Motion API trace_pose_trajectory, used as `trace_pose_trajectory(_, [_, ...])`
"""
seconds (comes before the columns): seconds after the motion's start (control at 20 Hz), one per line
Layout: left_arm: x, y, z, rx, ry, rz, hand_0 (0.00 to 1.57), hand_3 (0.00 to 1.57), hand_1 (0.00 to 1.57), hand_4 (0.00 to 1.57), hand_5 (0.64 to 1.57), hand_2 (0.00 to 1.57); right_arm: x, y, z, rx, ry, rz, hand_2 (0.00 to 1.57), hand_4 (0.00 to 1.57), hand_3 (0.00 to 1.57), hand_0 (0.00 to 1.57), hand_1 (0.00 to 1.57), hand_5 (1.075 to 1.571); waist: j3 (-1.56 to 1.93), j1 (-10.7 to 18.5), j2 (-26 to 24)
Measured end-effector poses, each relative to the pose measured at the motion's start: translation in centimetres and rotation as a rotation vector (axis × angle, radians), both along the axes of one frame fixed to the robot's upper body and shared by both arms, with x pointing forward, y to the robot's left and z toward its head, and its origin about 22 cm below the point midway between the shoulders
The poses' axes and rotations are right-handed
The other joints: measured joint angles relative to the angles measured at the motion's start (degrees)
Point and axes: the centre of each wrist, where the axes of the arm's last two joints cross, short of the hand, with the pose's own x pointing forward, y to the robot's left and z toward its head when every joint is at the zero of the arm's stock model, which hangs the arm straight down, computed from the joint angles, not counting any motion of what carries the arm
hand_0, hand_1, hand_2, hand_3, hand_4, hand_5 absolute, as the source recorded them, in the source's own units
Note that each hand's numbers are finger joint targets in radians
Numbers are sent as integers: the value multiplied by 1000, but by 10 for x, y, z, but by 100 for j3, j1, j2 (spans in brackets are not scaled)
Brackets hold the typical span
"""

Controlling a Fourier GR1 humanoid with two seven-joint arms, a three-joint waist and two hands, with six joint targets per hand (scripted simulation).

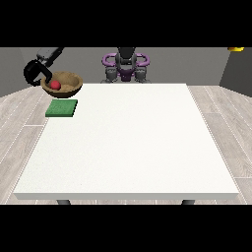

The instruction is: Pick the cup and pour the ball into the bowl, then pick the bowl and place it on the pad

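Note:
A brown wooden bowl (63, 84) with a red ball (55, 85) inside it hangs in the air at the far left, just above and behind the green pad (62, 108). The black hand at the view's left (34, 72) is curled over the bowl's left rim and holds it. The pad lies flat at the far left edge of the white table (128, 142). Only the bottom of the yellow cup shows, at the top right corner. The hand at the view's right is out of sight.
The robot's torso (126, 66) stands behind the table's far edge. The bottom of the yellow cup shows at the top right corner of the view. Grey wooden floor surrounds the table.

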Motion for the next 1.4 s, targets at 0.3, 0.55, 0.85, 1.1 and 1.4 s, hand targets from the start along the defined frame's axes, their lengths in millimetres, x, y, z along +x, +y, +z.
trace_pose_trajectory(0.3, [-15, 27, -10, 2, -23, 42, 0, 0, 0, 1212, 1555, 0, -4, -7, 8, 3, -24, 32, 1571, 1109, 461, 1571, 1571, 1567, 3, -227, 198])
trace_pose_trajectory(0.55, [-16, 27, -6, 13, -59, 33, 0, 0, 0, 1208, 1553, 0, -12, -14, -7, 46, -52, 1, 1571, 1060, 444, 1571, 1571, 1569, 7, -104, 420])
trace_pose_trajectory(0.85, [-17, 29, -14, 14, -73, 35, 0, 0, 0, 1203, 1557, 0, -4, 6, -25, 111, -71, 0, 1571, 1023, 552, 1571, 1571, 1571, -9, -92, 507])
trace_pose_trajectory(1.1, [-17, 29, -3, 23, -93, 27, 0, 0, 0, 1190, 1562, 0, -9, -6, -27, 183, -97, -54, 1571, 527, 1011, 1571, 1571, 1568, 2, -35, 605])
trace_pose_trajectory(1.4, [-16, 24, 14, 19, -114, 7, 0, 0, 0, 1194, 1562, 0, -17, -28, -18, 148, -108, -162, 1445, 0, 877, 1535, 1535, 1553, 9, 98, 699])
